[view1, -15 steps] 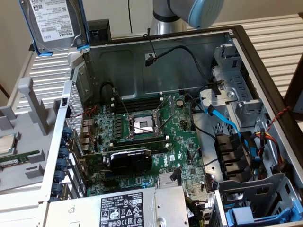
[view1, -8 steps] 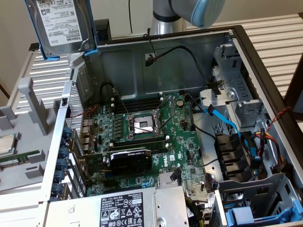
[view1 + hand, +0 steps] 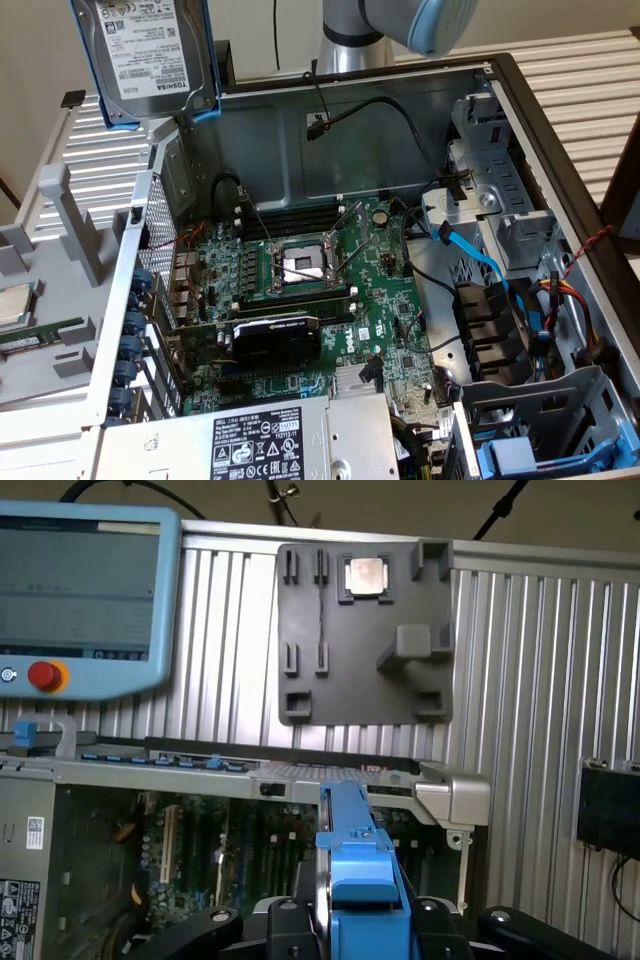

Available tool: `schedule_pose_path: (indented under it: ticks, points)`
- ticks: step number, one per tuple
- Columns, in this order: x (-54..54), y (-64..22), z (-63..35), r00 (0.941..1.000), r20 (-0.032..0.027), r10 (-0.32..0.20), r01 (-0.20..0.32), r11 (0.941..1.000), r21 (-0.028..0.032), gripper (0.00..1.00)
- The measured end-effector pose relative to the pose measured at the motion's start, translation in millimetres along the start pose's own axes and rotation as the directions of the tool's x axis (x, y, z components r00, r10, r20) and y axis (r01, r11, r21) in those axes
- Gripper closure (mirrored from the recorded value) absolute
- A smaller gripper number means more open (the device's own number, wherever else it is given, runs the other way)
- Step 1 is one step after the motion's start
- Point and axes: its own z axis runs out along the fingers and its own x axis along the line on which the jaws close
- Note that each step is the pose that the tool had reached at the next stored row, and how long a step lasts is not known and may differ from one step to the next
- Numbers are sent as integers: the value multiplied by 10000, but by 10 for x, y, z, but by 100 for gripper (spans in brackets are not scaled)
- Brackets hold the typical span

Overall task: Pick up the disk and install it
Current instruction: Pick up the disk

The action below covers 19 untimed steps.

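Our gripper (image 3: 365, 922) is pinching the disk (image 3: 145, 55), a rectangular silver-grey metal hard drive with a white barcode label, clipped in a bright blue plastic carrier frame. Its black fingers (image 3: 290, 925) press against the frame from both sides. We see the disk held in the air, label turned toward the exterior camera, above the far corner of the case on the exterior view's left and well apart from the parts inside. Beneath everything lies the ribbed silver metal table (image 3: 540, 680), and on it the large open computer case (image 3: 290, 140) of grey sheet metal with a dark rim. Across the case floor we see the green motherboard (image 3: 395, 330) with its square metal processor socket (image 3: 303, 265). At the case's near edge is the grey power-supply box (image 3: 355, 435) with a black-and-white label. A flat grey plastic parts tray (image 3: 370, 680) rests on the table just beside the case, and a small square silver processor chip (image 3: 364, 576) sits in one of its pockets.
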Motion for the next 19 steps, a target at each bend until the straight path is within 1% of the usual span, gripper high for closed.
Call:
schedule_pose_path:
  ticks: [1, 3, 5, 8, 12, 14, 19]
  points:
    - [2, -15, 0, 10000, 0, -6, 6, 10000, -15, 63]
    - [27, -64, -2, 10000, 2, -8, 8, 10000, -26, 63]
    - [76, -104, -2, 10000, 10, -8, 8, 10000, -39, 63]
    - [165, -111, 1, 10000, 46, -9, 9, 10000, -37, 63]
    - [285, -130, 5, 10000, 78, -9, 9, 10000, -34, 63]
    - [339, -172, 4, 10000, 90, -10, 11, 10000, -34, 63]
    - [459, -306, 3, 9999, 130, -10, 10, 10000, -33, 63]
